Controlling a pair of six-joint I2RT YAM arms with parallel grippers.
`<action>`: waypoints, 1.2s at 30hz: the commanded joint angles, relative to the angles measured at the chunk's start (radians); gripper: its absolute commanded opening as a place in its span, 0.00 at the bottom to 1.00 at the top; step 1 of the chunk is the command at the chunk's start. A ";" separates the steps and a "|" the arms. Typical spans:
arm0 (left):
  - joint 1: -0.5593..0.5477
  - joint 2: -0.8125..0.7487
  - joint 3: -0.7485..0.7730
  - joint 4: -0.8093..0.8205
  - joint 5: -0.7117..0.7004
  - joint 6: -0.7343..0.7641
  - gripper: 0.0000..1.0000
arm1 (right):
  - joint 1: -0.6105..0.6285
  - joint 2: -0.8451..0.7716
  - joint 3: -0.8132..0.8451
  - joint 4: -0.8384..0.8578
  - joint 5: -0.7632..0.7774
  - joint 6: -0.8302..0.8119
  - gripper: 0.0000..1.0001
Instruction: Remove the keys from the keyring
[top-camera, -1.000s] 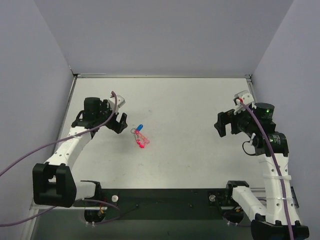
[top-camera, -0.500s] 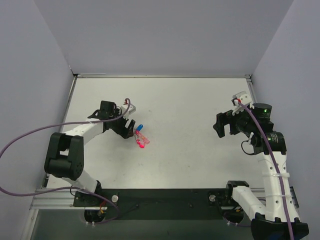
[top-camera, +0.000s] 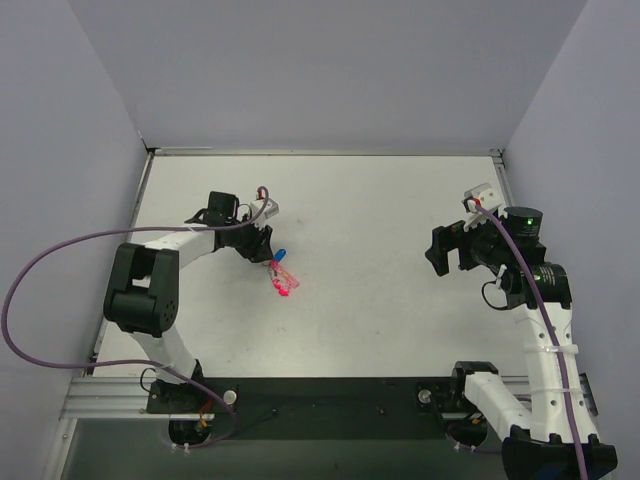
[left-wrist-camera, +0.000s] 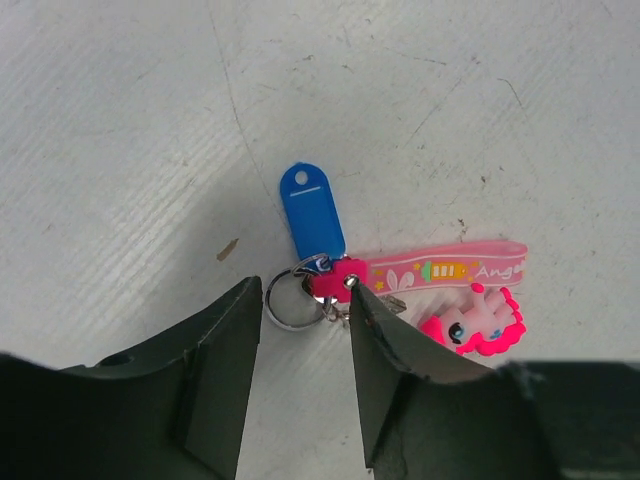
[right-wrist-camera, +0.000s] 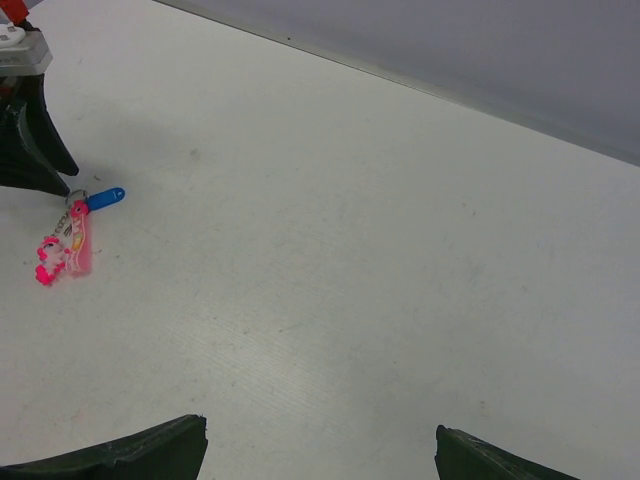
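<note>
Left gripper (left-wrist-camera: 306, 292): set low over the table (top-camera: 400, 320), jaws at a middling gap, not wide. The keyring (left-wrist-camera: 292, 302) lies flat between the two fingertips. A firm clamp on it is not shown.

Right gripper (right-wrist-camera: 320, 430): held fully wide, nothing in it, well apart from the bundle on the right side of the table.

Task items are found left of the table's centre. Hung on the keyring are a blue plastic tag (left-wrist-camera: 312, 210), pointing away from the left gripper, a pink strap (left-wrist-camera: 440, 270), and just beside that a pink pony charm (left-wrist-camera: 475, 325). All are judged to be on the ring, none removed yet.

Risks noted:
- The pink strap's end sits against one fingertip, so it may be caught together with the wire. The strap would then be pinned rather than freed.
- The wire is thin and flat on the table. It may slip out from between the pads, or the fingertips may scrape the surface if pressed lower.
- With only one hold taken, the whole bundle would probably be lifted or dragged as one. A second grip from the right arm is judged necessary.

Containers: none is seen in any view.
</note>
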 joint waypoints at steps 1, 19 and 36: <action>-0.004 0.061 0.063 0.018 0.099 0.073 0.45 | 0.005 0.004 -0.009 0.022 -0.023 -0.005 1.00; -0.005 0.144 0.132 -0.063 0.165 0.172 0.33 | 0.005 0.004 -0.013 0.022 -0.026 -0.008 1.00; -0.004 0.165 0.169 -0.135 0.145 0.217 0.46 | 0.005 -0.004 -0.015 0.022 -0.034 -0.003 1.00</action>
